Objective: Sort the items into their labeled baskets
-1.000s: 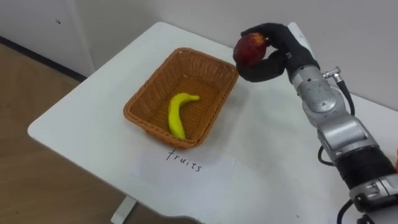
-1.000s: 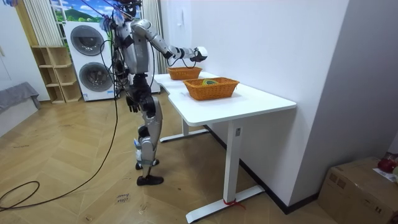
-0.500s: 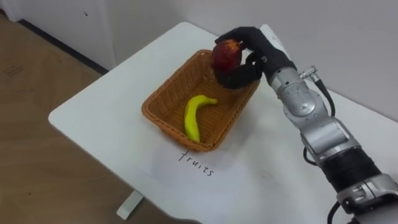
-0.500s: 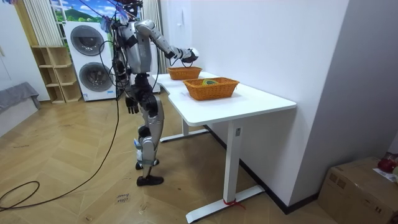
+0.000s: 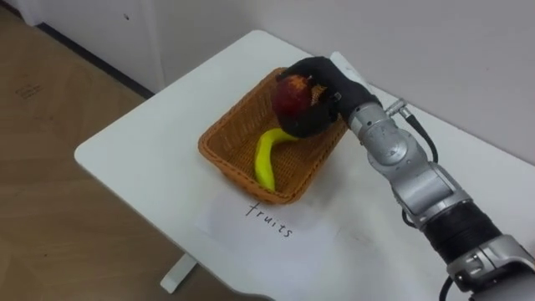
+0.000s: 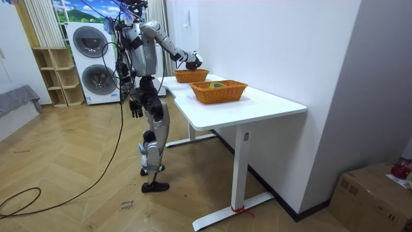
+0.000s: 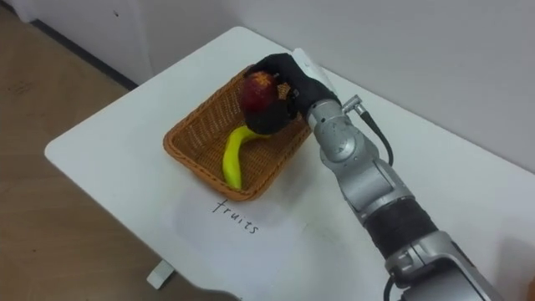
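Holding a red apple (image 5: 290,94) in curled fingers (image 5: 318,72), the right hand (image 5: 331,96) hangs over the basket (image 5: 234,134). A banana (image 5: 266,159) lies inside it. The basket sits on the white tabletop (image 5: 142,159).

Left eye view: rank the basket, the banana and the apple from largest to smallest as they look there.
1. basket, clearly largest.
2. banana, longer than the apple though thinner.
3. apple, partly covered by the right hand holding it over the basket, so its rank below the banana is less sure.
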Tool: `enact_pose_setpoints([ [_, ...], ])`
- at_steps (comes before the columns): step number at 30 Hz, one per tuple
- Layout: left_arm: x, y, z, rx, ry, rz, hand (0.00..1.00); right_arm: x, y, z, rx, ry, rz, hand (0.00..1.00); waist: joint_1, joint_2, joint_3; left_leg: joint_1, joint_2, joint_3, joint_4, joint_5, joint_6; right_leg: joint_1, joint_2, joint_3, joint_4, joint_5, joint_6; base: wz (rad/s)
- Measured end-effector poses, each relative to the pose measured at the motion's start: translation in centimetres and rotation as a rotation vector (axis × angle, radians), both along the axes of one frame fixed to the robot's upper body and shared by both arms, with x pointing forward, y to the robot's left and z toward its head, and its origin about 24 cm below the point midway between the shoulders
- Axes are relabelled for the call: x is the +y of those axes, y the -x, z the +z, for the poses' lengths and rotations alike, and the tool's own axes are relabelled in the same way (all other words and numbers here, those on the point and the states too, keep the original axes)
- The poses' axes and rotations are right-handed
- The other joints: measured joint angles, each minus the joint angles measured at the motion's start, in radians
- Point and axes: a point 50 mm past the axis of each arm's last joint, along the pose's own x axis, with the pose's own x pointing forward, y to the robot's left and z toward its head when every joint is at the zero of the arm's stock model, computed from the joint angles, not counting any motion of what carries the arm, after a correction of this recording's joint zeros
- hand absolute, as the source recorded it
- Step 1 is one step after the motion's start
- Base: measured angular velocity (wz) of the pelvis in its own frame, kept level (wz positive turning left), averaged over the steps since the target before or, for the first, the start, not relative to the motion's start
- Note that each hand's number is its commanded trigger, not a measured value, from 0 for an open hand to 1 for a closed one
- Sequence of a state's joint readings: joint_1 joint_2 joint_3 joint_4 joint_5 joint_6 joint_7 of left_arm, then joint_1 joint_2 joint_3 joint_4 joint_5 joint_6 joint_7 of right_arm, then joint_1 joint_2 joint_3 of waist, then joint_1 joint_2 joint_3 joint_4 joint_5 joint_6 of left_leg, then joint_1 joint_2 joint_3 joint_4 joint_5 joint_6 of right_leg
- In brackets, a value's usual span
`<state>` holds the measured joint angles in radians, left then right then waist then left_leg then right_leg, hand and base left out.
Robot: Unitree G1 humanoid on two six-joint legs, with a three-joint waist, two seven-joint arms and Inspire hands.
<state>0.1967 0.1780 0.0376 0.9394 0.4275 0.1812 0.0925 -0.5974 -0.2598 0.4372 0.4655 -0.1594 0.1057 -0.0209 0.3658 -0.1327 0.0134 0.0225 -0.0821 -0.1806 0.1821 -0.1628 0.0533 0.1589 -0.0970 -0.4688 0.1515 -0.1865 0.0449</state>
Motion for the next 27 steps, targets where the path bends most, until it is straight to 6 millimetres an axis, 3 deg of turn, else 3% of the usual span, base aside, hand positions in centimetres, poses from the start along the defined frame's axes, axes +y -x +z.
enact_pose_setpoints([
  [5, 0.0, -0.12, 0.01, 0.0, -0.001, -0.001, 0.0, 0.19, 0.08, -0.18, 0.008, 0.012, 0.008, 0.56, 0.0, 0.0, 0.0, 0.0, 0.0, 0.0, 0.0, 0.0, 0.0, 0.0, 0.0, 0.0, 0.0, 0.0, 0.0, 0.0],
  [6, 0.01, -0.12, 0.02, 0.0, -0.002, -0.001, 0.0, 0.19, 0.08, -0.18, 0.008, 0.012, 0.008, 0.33, 0.001, 0.0, -0.0001, 0.0, 0.0, 0.0, 0.0, 0.0, 0.0, 0.0, -0.001, 0.0, 0.0, 0.0, 0.0, 0.0],
  [7, 0.01, -0.12, 0.02, 0.0, -0.002, -0.001, 0.0, 0.19, 0.08, -0.18, 0.008, 0.012, 0.008, 0.25, 0.001, 0.0, -0.0001, 0.001, 0.0, 0.0, 0.0, 0.0, 0.0, 0.0, -0.001, 0.0, 0.0, 0.0, 0.0, 0.0],
  [8, 0.01, -0.12, 0.02, -0.001, -0.002, -0.001, 0.0, 0.19, 0.08, -0.18, 0.008, 0.012, 0.008, 0.05, 0.001, 0.0, -0.0001, 0.001, 0.0, 0.0, 0.0, 0.0, 0.0, 0.0, -0.001, 0.0, 0.0, 0.0, 0.0, 0.0],
  [9, 0.02, -0.12, 0.02, -0.001, -0.002, -0.001, 0.0, 0.19, 0.08, -0.18, 0.008, 0.013, 0.008, 0.0, 0.001, 0.0, -0.0002, 0.003, 0.0, 0.0, 0.0, 0.0, 0.001, 0.0, -0.001, 0.0, 0.0, 0.0, 0.0, 0.0],
  [27, 0.08, -0.01, 0.02, 0.002, -0.009, 0.001, 0.0, 0.2, 0.09, -0.22, 0.009, 0.013, 0.008, 0.0, 0.001, -0.004, 0.0011, 0.005, -0.001, 0.002, 0.001, 0.001, 0.001, 0.003, -0.001, 0.0, 0.001, 0.0, 0.0, 0.0],
])
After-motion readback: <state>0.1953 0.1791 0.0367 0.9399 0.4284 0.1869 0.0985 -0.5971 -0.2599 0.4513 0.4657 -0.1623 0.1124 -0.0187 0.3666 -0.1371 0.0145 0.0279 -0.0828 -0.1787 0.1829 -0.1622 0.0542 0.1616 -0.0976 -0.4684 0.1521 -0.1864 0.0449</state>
